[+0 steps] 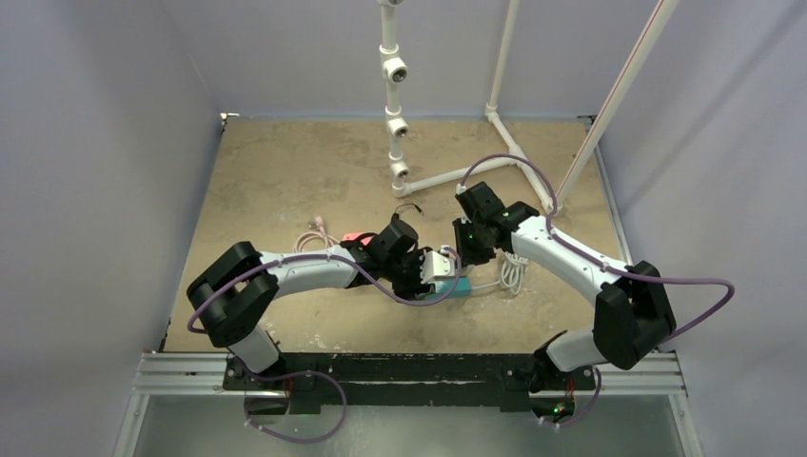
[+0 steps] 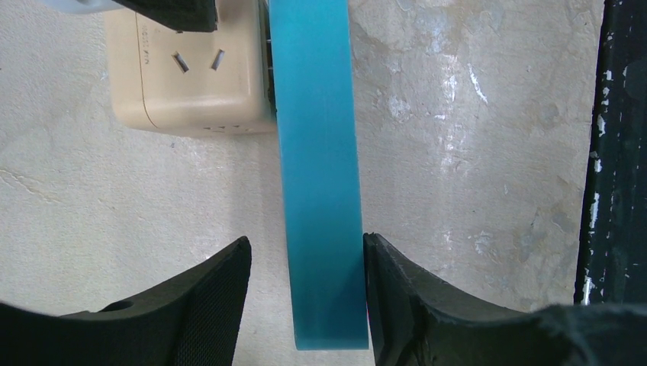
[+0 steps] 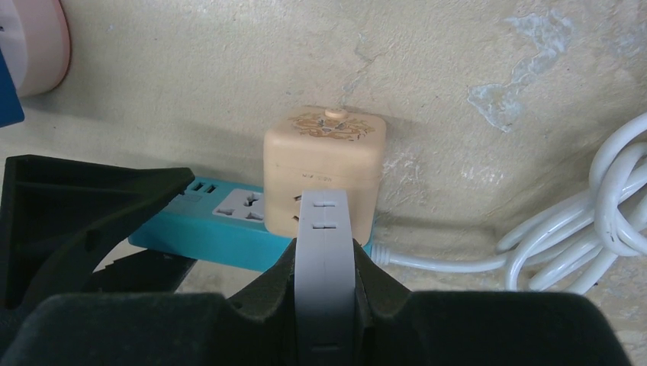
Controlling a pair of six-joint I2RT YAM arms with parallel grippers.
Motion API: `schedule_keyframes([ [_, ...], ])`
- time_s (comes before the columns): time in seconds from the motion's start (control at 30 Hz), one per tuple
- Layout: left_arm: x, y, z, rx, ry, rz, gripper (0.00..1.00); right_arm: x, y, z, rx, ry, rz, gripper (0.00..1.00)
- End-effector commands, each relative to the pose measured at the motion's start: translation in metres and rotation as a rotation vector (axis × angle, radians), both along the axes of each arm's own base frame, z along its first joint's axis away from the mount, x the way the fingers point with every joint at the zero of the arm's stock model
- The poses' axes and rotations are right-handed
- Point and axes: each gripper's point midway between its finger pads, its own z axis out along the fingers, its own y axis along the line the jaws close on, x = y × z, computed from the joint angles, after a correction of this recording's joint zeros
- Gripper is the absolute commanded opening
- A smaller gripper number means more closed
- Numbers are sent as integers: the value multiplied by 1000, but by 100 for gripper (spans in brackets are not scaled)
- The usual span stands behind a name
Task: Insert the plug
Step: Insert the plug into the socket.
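The gray plug (image 3: 324, 252) is clamped in the right fingers (image 3: 389, 293), just beside the beige cube adapter (image 3: 324, 164) on the teal power strip (image 2: 317, 168), mid-counter (image 2: 473, 152). The left fingers (image 2: 206, 297) straddle the strip, apart, with one touching its side.

The table (image 2: 473, 152) comes up rough and matt, a mottled, cracked, patchy surface like worn plaster, while the teal power strip (image 2: 317, 152) is smooth plastic with a soft sheen. The cream cube adapter (image 3: 324, 171) looks like satin-smooth plastic, the grey plug (image 3: 324, 252) is matt moulded plastic with crisp edges, and the white cable (image 3: 580, 244) wears a smooth, glossy sheath. On the left gripper (image 2: 305, 240) the black pads (image 2: 217, 305) read as matt, with a fine woven-looking grain.
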Motion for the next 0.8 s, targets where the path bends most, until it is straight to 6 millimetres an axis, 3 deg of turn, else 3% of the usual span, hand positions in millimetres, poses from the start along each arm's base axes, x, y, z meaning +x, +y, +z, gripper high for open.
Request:
schedule_keyframes([
  [0.0,1,-5,9,-45,-5,-1,54,-6,1,7,22,-9,3,0],
  [0.77,-4,-5,7,-50,16,-6,50,4,3,13,37,-51,-29,0],
])
